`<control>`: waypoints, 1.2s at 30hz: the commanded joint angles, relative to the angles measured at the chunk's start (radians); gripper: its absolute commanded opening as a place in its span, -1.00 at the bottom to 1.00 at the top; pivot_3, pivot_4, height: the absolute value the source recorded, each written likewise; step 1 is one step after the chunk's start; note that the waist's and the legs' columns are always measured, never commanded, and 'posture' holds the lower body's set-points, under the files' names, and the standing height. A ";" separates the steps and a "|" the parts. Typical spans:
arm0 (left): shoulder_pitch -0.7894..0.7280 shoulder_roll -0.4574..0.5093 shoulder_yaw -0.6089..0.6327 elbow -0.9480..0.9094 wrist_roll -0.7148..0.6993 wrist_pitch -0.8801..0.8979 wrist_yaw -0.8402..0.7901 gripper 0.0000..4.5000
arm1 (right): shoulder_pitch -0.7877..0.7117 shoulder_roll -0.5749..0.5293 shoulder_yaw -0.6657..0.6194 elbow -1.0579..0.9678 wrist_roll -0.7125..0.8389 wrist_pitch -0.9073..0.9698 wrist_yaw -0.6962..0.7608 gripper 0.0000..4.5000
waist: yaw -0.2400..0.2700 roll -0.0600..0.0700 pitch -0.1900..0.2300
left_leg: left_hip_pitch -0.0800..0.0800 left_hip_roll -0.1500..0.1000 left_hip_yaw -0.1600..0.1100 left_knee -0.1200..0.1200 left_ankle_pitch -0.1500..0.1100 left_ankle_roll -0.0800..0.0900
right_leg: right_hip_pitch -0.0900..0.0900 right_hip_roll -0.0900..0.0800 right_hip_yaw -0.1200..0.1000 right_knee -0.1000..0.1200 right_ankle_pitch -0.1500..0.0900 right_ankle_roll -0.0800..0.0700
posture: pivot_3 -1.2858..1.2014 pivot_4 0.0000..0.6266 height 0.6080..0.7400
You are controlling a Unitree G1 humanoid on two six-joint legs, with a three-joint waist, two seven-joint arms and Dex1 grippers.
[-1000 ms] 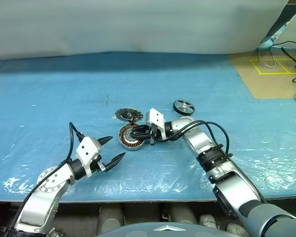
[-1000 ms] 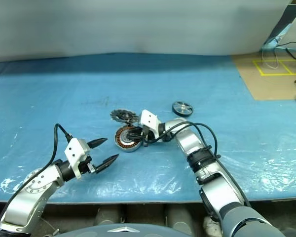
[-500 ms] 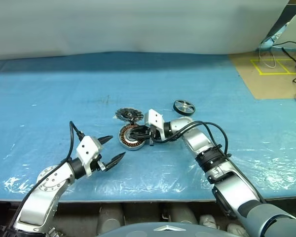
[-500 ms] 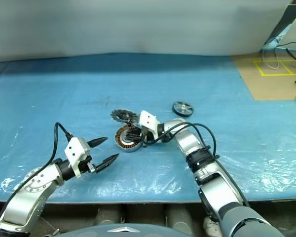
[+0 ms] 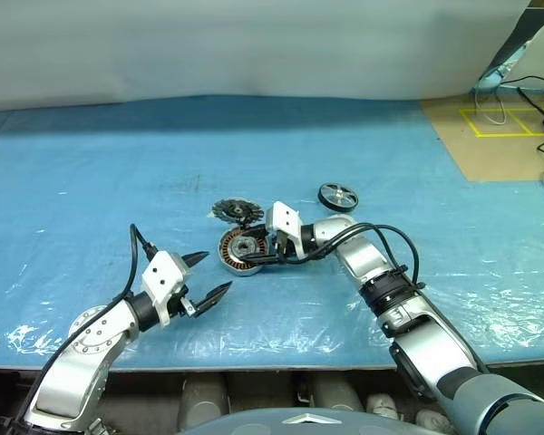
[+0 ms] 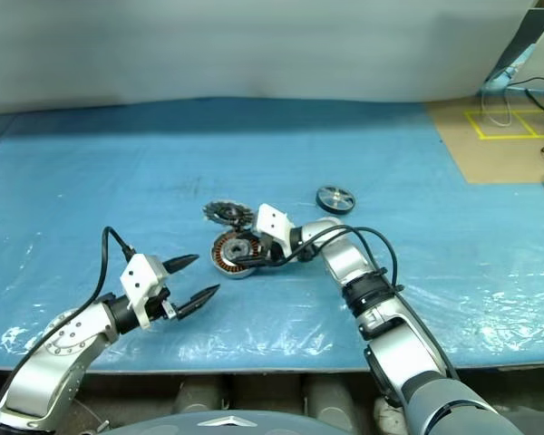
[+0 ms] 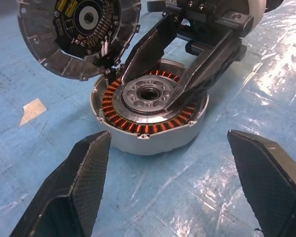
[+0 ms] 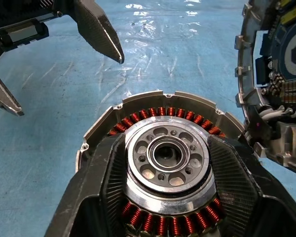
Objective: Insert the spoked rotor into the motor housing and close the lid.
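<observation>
While lying flat, motor housing (image 7: 150, 111) faces windings upward.

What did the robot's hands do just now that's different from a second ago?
The right gripper spread its fingers apart over the middle of the housing. A second ago they were pinched together there; now they stand on either side of the grey hub. The left gripper stayed open, waiting in the same spot. The housing, the lid behind it and the rotor did not move.
</observation>
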 commanded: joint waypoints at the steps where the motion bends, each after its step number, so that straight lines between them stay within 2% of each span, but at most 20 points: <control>1: 0.000 0.008 0.023 -0.053 -0.021 0.000 -0.001 0.77 | -0.018 0.008 -0.042 -0.054 0.053 0.020 0.014 0.25 | 0.000 0.000 0.000 | 0.000 0.000 0.000 0.000 0.000 0.000 | 0.000 0.000 0.000 0.000 0.000 0.000 | 0.03 -0.52 1.00; 6: -0.001 0.006 0.021 -0.045 -0.020 -0.001 0.000 0.77 | -0.022 0.022 -0.058 -0.070 0.078 0.042 0.022 0.25 | -0.001 0.000 0.000 | 0.000 0.000 0.000 0.000 0.000 0.000 | 0.000 0.000 0.000 0.000 0.000 0.000 | 0.03 -0.52 1.00; 7: -0.003 0.004 0.017 -0.039 -0.016 -0.003 0.003 0.77 | -0.020 0.025 -0.054 -0.065 0.075 0.039 0.019 0.17 | -0.001 0.000 0.000 | 0.000 0.000 0.000 0.000 0.000 0.000 | 0.000 0.000 0.000 0.000 0.000 0.000 | 0.03 -0.52 1.00; 9: -0.007 -0.001 0.011 -0.027 -0.005 -0.007 0.009 0.77 | -0.016 0.032 -0.046 -0.054 0.071 0.032 0.017 -0.02 | -0.001 0.000 0.000 | 0.000 0.000 0.000 0.000 0.000 0.000 | 0.000 0.000 0.000 0.000 0.000 0.000 | 0.03 -0.52 1.00; 15: -0.009 -0.013 0.003 0.004 0.014 -0.030 0.017 0.77 | -0.023 0.049 -0.036 -0.027 0.059 0.029 0.015 -0.96 | -0.001 0.000 0.000 | 0.000 0.000 0.000 0.000 0.000 0.000 | 0.000 0.000 0.000 0.000 0.000 0.000 | 0.03 -0.52 1.00; 27: 0.026 -0.013 0.007 0.072 0.033 -0.128 -0.003 0.77 | -0.019 0.031 0.015 0.084 -0.050 -0.063 -0.019 -0.98 | 0.000 0.000 0.000 | 0.000 0.000 0.000 0.000 0.000 0.000 | 0.000 0.000 0.000 0.000 0.000 0.000 | 0.03 -0.52 1.00; 36: 0.036 -0.016 0.006 0.155 0.040 -0.215 -0.032 0.77 | -0.007 -0.008 0.026 0.067 -0.075 -0.103 -0.013 -0.98 | 0.001 0.000 0.000 | 0.003 0.000 0.000 0.000 -0.002 -0.003 | 0.004 0.000 0.000 0.000 0.000 0.000 | 0.03 -0.52 1.00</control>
